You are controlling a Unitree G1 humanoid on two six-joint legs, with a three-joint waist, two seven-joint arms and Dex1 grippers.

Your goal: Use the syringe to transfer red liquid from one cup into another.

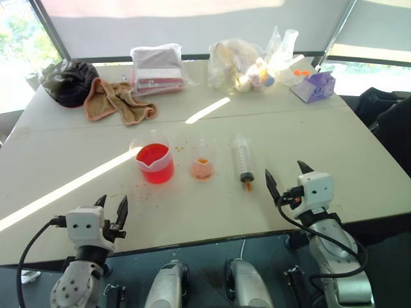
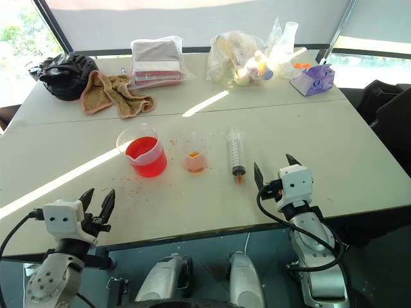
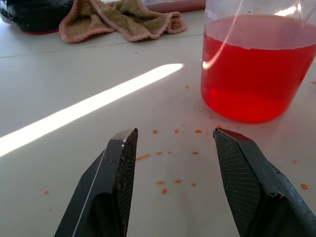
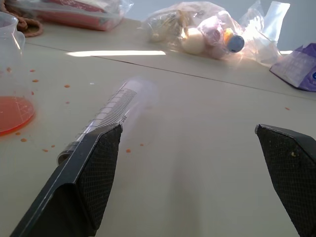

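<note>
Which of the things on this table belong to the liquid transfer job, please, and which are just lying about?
For the job: syringe, lying flat; spouted beaker of red liquid; small cup.

Lying about: brown towel, black bag, bagged packets, clear bag of oddments, purple tissue pack.

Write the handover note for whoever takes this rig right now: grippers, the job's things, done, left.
Left gripper: open, empty, near the table's front edge, facing the wide clear spouted beaker of red liquid.
Right gripper: open wide, empty, just right of the clear plastic syringe, which lies flat, orange tip toward the robot.
Small narrow clear cup stands between beaker and syringe, with a little pale orange liquid.
Red drops spatter the table.
Left: grasp syringe, draw from beaker, empty into cup.
</note>
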